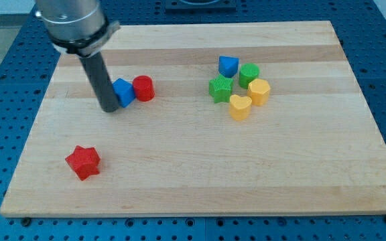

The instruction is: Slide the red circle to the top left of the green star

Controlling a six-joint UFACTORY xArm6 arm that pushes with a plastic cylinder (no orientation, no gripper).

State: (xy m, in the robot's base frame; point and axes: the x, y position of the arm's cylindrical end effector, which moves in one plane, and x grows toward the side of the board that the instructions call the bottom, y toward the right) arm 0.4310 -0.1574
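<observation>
The red circle (143, 88) lies on the wooden board (193, 167), left of centre near the view's top. A blue block (123, 92) touches its left side. My tip (110, 108) stands just left of the blue block, touching or nearly touching it. The green star (220, 88) lies to the view's right of the red circle, with a wide gap of bare board between them.
Around the green star are a blue block (228, 65), a green circle (249, 73), a yellow block (259, 91) and a yellow heart (240, 106). A red star (83, 162) lies at the lower left.
</observation>
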